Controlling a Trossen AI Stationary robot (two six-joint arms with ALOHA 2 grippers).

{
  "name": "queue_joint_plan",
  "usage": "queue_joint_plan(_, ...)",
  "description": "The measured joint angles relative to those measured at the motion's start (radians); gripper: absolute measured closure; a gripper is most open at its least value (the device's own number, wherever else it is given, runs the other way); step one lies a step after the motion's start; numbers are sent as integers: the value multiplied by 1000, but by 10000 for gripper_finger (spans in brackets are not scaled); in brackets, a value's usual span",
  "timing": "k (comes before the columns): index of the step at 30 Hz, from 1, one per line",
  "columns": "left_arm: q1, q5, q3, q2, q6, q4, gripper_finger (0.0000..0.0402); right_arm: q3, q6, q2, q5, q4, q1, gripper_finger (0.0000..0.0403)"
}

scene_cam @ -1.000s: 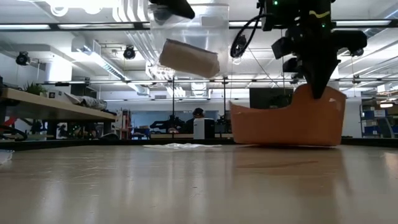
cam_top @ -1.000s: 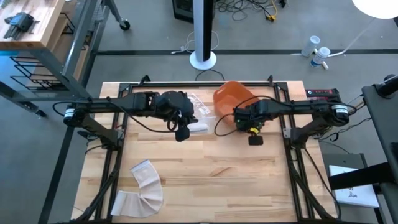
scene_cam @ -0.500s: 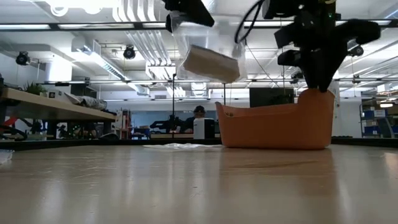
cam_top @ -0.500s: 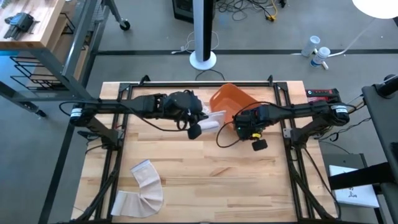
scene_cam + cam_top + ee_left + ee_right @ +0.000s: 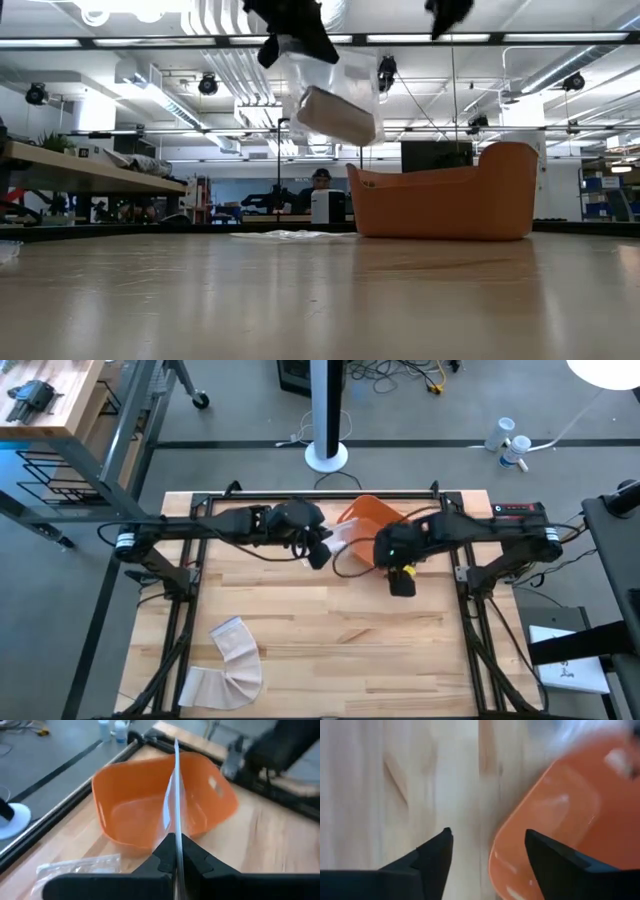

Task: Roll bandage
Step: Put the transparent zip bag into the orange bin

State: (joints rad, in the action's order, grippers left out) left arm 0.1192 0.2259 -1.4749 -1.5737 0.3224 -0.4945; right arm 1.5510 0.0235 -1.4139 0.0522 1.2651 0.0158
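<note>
Currently: left gripper point(image 5: 322, 551) carries a bagged bandage roll point(image 5: 338, 113) above the table point(image 5: 330, 650), just at 9 o'clock of the orange bin point(image 5: 362, 517).

Left fingers pinch the clear bag's top edge; the roll hangs tilted inside. Judged light, soft and slippery in its film: hold by the edge. Right gripper point(image 5: 486, 852) spread wide, empty, at the bin's 5 o'clock. Count: one bin, one held bag, one loose folded bandage strip point(image 5: 230, 660) at 7 o'clock.

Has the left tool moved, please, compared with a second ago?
Yes. In the high view the left tool, shut on the bagged bandage, has travelled along the table toward the orange bin, nearly reaching its rim.
</note>
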Motion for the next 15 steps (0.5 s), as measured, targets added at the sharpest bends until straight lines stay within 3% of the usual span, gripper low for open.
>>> queue_joint_plan(8,63,4,15,-77,46,341,401,325,131,1,1,-85,0,117)
queue_joint_plan(15,66,95,-103,-291,119,452,401,409,175,-1,44,-121,0,121)
